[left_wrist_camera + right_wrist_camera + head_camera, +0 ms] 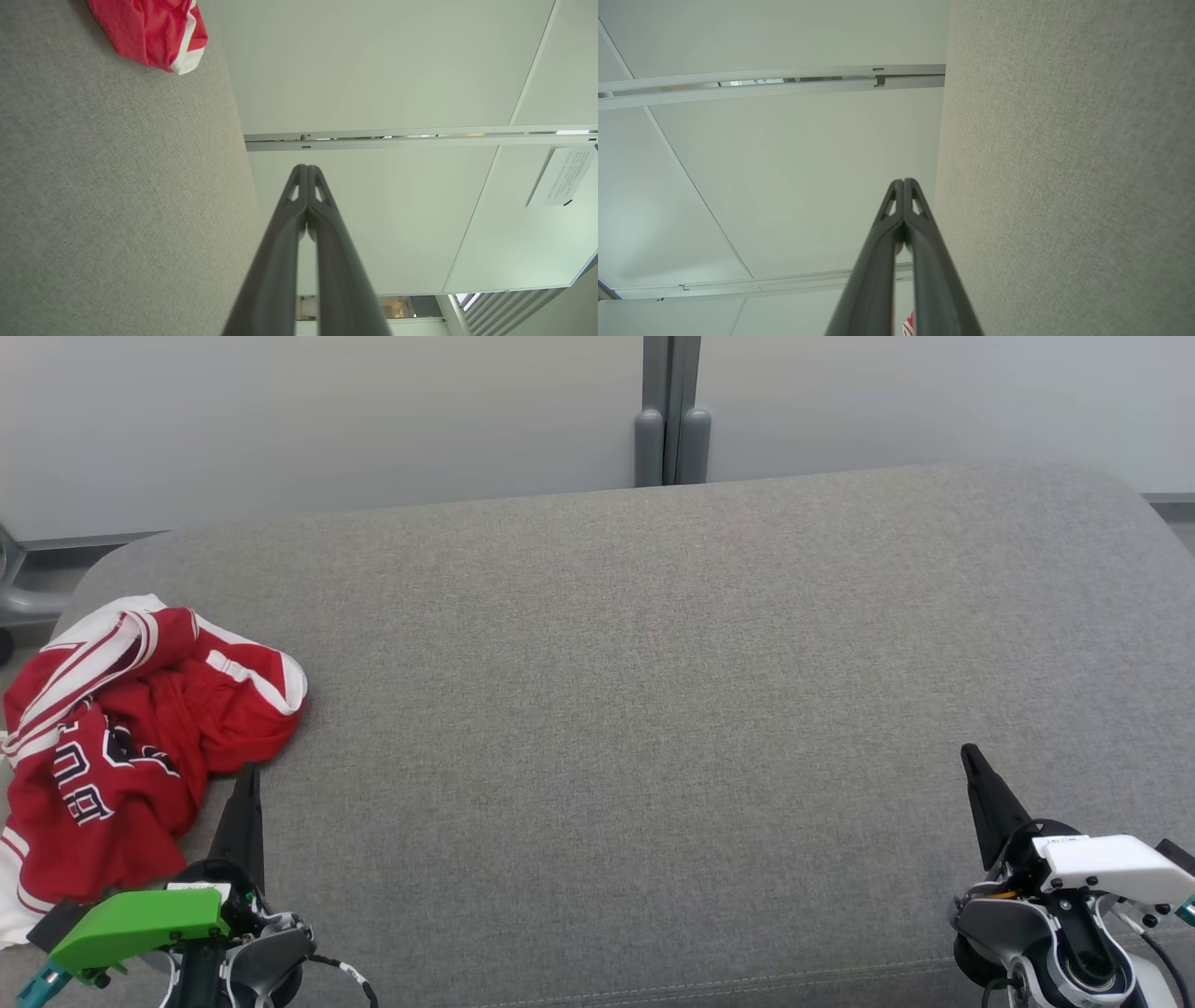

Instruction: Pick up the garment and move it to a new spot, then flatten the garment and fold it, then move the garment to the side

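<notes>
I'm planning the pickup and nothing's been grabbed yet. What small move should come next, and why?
Probably open the left gripper and ease it toward the garment. It lies crumpled at the left end of the grey cushion, that gripper is shut close beside it, and the right gripper is far away.

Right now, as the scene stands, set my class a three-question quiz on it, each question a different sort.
1. True or false: the red shirt lies folded flat on the grey cushion.
2. Which is nearer the shirt? A) the left end effector B) the right end effector
3. Fill in: both end effectors are ___.
Key: 1 false (it is crumpled); 2 A; 3 shut.
</notes>
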